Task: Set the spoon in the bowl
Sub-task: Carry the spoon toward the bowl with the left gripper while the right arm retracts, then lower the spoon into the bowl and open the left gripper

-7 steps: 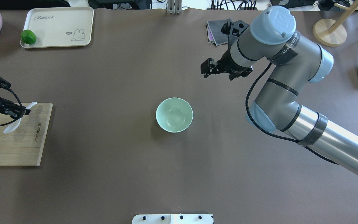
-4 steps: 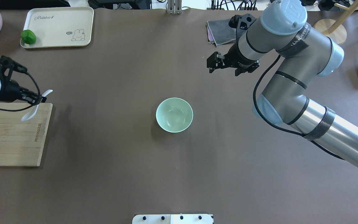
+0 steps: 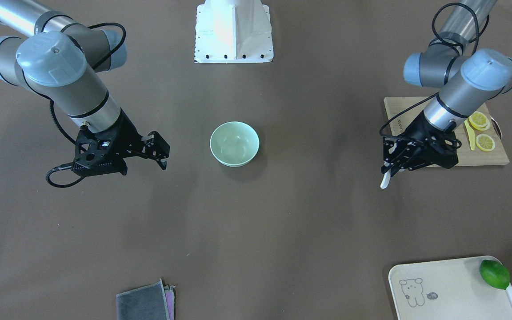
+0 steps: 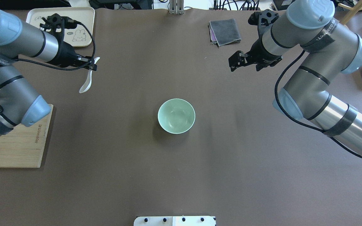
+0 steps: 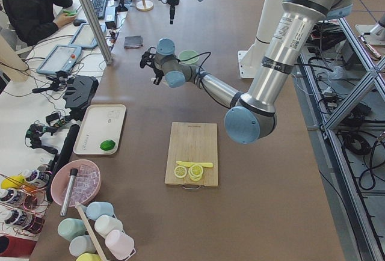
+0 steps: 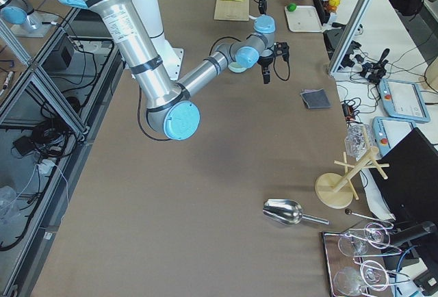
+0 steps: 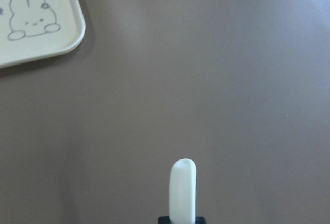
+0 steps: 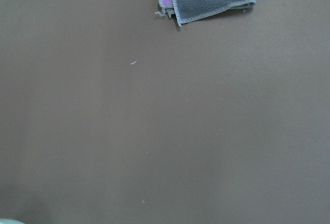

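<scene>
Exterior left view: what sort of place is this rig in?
Likely a robotics lab, not a kitchen: an operator sits by a keyboard, a teach pendant lies nearby, and aluminium framing stands along the table.

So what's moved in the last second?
The left end effector, shut on the spoon, has carried it from over the cutting board out over bare table, farther from the robot and nearer the bowl. The right end effector, open, drew back toward its own side, away from the bowl. Bowl and board stayed put.
</scene>
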